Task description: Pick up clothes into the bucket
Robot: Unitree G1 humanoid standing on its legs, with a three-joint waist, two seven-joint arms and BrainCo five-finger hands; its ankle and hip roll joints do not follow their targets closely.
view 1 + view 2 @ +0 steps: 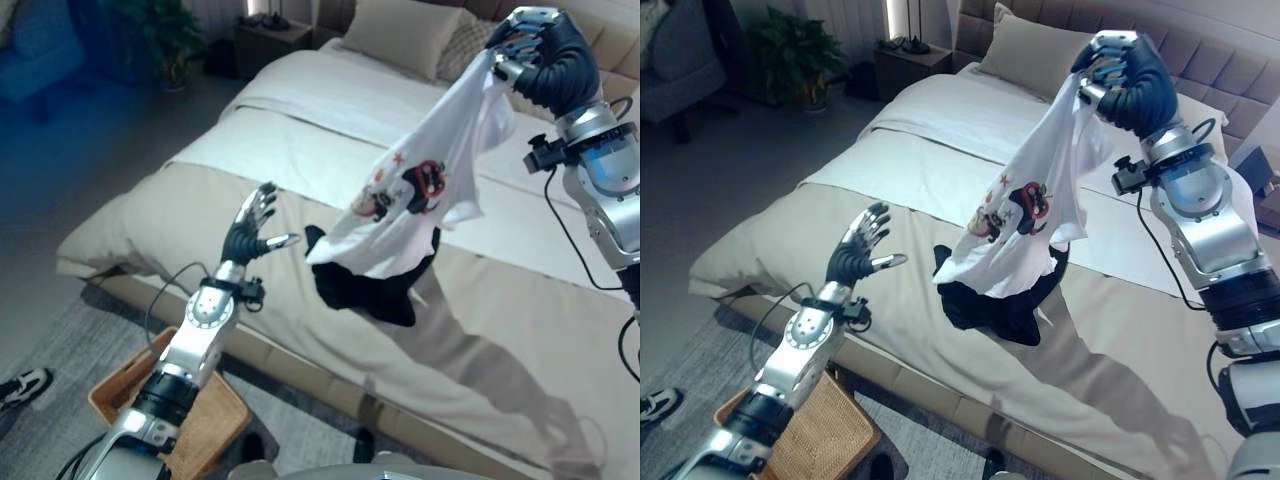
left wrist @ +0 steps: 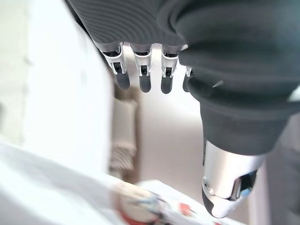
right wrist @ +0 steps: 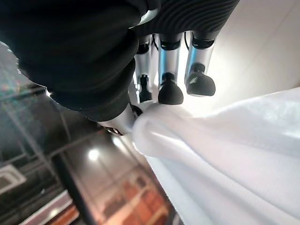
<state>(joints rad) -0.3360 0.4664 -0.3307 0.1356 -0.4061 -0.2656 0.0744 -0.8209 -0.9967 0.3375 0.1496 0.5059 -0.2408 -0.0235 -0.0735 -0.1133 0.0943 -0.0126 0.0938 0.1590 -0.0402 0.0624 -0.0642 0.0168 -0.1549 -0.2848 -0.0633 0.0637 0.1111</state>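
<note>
My right hand (image 1: 525, 45) is raised high over the bed and shut on a white T-shirt (image 1: 420, 190) with a red and black print; the right wrist view shows its fingers (image 3: 169, 89) pinching a bunch of the white cloth (image 3: 225, 154). The shirt hangs down over a black garment (image 1: 375, 285) lying on the beige cover. My left hand (image 1: 252, 228) is open, fingers spread, held above the bed's near edge to the left of the clothes and touching nothing. A woven basket (image 1: 195, 425) stands on the floor under my left arm.
The bed (image 1: 300, 150) has a white sheet, a beige cover and pillows (image 1: 405, 35) at the head. A nightstand (image 1: 270, 40) and a plant (image 1: 160, 40) stand beyond it. A person's shoe (image 1: 25, 385) is on the grey rug at left.
</note>
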